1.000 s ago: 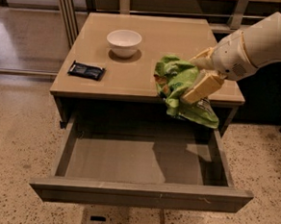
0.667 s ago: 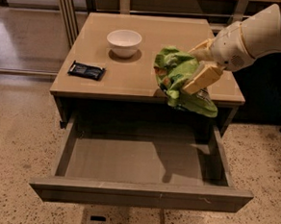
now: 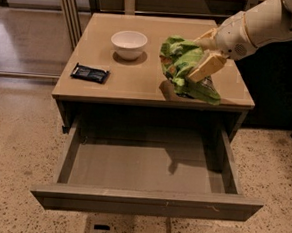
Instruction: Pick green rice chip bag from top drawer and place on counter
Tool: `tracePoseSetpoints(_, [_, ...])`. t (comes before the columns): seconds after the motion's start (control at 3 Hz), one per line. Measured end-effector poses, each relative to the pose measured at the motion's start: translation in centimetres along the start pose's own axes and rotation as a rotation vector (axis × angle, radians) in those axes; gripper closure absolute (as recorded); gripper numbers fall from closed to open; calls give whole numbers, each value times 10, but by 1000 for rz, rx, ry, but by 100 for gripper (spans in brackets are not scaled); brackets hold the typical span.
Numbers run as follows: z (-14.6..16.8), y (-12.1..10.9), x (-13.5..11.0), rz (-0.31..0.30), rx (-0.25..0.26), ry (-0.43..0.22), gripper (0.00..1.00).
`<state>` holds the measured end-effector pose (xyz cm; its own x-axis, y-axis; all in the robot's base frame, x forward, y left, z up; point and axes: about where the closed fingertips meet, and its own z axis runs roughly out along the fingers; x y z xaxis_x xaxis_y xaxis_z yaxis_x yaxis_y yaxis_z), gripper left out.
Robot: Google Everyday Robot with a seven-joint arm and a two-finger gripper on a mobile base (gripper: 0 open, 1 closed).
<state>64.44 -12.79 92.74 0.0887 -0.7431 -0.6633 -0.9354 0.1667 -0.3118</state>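
Observation:
My gripper [image 3: 202, 60] comes in from the upper right and is shut on the green rice chip bag [image 3: 182, 66], a crumpled light-green foil bag. The bag hangs over the right half of the tan counter [image 3: 138, 83], its lower end close to the counter's front right edge; I cannot tell whether it touches the surface. The top drawer [image 3: 145, 201] is pulled wide open below the counter, and its grey inside is bare.
A white bowl [image 3: 129, 43] stands on the counter's middle back. A small flat black packet [image 3: 90, 73] lies near the counter's left front. Speckled floor surrounds the cabinet, and a metal frame stands at the back left.
My gripper has carried the bag up and back, away from the open drawer and further over the counter.

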Motion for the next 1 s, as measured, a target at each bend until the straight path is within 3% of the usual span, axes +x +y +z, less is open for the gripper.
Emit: tracePoseSetpoints(1.0, [38, -63, 39, 85, 57, -54, 100])
